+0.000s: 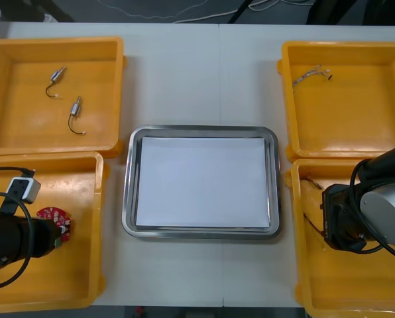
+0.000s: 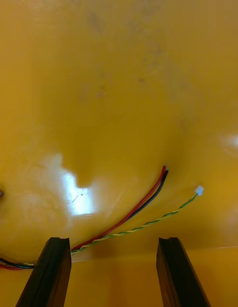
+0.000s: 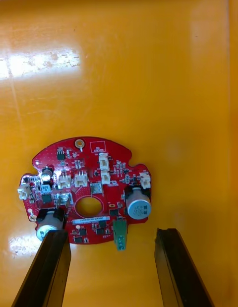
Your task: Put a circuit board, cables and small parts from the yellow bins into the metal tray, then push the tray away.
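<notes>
The round red circuit board [image 3: 89,178] lies flat just ahead of the left gripper's [image 3: 111,235] spread jaws (the right gripper [image 2: 111,240], likewise released, hovers over thin coloured cables [image 2: 131,214]).

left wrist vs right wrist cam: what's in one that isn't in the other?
Left wrist: a round red circuit board lying flat on the bin floor, right at the fingertips of the left gripper.
Right wrist: a red and black cable and a twisted yellow-green cable ending in a white connector, lying just beyond the right gripper.
Both: a glossy bin floor, the left near bin and the right near bin, and that arm's black fingers open, gripping nothing.
</notes>
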Tool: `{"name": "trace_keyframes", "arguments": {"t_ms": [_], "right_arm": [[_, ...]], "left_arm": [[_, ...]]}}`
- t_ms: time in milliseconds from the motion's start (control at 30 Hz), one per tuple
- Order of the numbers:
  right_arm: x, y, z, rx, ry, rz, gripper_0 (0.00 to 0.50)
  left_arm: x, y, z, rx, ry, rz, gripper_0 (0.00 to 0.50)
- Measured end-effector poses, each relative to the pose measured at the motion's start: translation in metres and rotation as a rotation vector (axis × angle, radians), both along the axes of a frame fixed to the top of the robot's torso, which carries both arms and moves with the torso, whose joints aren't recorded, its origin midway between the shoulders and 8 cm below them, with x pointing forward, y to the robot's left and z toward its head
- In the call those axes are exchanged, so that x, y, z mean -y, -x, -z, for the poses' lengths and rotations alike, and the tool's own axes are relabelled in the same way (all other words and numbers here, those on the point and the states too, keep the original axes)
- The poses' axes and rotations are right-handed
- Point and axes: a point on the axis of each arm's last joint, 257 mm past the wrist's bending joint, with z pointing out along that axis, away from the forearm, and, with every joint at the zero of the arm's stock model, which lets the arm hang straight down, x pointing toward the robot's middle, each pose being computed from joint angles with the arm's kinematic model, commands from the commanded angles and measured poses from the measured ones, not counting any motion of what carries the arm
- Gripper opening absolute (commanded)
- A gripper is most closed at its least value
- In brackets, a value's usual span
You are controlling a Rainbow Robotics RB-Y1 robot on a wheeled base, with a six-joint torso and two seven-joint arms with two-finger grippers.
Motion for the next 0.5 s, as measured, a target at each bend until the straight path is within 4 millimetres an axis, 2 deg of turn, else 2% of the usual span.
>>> {"name": "trace_keyframes", "arguments": {"t_ms": [233,500], "right_arm": [[-0.002,-0.003,0.004,0.025,-0.011,0.014,0.5],[0.001,0.004,0.018,0.033,0.001,0.024,0.5]], "left_arm": [[-0.01,-0.004,0.018,-0.007,-0.052,0.073,0.5],[-0.006,0.003,0.025,-0.025,-0.067,0.114,0.5]]}}
